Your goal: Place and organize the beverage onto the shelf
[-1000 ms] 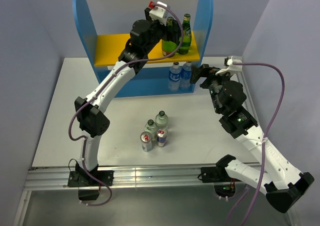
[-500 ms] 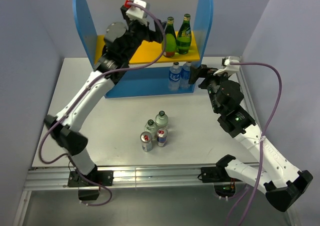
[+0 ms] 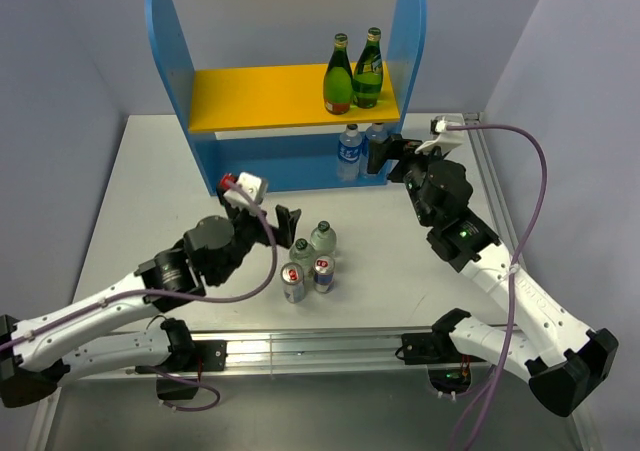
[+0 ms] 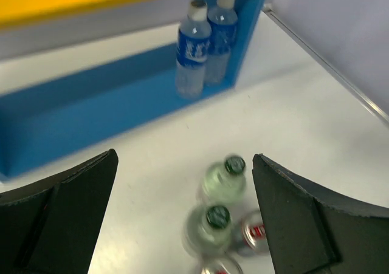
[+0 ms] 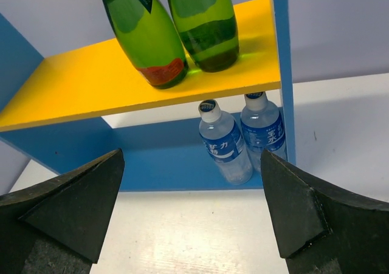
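The shelf (image 3: 270, 96) stands at the back of the table, with a yellow top board between blue side panels. Two green glass bottles (image 3: 340, 76) stand at the board's right end. Two blue-labelled water bottles (image 3: 349, 153) stand on the lower level at the right. Two clear green-capped bottles (image 3: 322, 237) and two cans (image 3: 292, 282) stand grouped on the table's front middle. My left gripper (image 3: 285, 221) is open and empty, just left of that group, which shows between its fingers in the left wrist view (image 4: 209, 225). My right gripper (image 3: 385, 153) is open and empty, facing the water bottles (image 5: 225, 146).
The shelf's right side panel (image 3: 408, 41) is close to my right gripper. Grey walls close in the table on the left, right and back. A metal rail (image 3: 300, 351) runs along the near edge.
My left arm has swung down from the yellow top board and now hangs well above the table, beside the bottles and cans. My right gripper has edged left toward the shelf.
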`<action>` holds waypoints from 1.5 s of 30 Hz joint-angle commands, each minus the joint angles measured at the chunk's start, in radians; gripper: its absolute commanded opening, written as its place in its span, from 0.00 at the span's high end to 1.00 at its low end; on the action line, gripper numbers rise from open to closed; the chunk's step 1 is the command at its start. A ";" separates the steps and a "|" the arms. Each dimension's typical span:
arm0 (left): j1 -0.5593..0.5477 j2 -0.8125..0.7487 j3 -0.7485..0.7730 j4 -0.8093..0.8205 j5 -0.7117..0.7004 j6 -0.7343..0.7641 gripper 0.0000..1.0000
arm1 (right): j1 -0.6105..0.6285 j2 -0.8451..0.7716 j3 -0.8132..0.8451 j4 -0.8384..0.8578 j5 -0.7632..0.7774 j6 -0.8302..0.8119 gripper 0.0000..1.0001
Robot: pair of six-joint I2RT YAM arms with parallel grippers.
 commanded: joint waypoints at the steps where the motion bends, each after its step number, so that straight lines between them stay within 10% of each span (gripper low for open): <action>1: -0.080 -0.117 -0.046 -0.165 -0.120 -0.239 0.01 | 0.006 0.006 0.005 0.029 -0.004 0.017 0.00; 17: -0.475 0.005 -0.250 -0.354 -0.290 -0.757 0.01 | 0.006 -0.007 -0.041 0.006 0.044 0.032 0.00; 35: -0.368 0.182 -0.473 0.169 -0.338 -0.603 0.01 | 0.047 -0.115 -0.164 -0.080 -0.013 0.112 0.00; 45: -0.193 0.261 -0.514 0.416 -0.195 -0.436 0.38 | 0.436 -0.241 -0.299 -0.334 0.102 0.288 0.00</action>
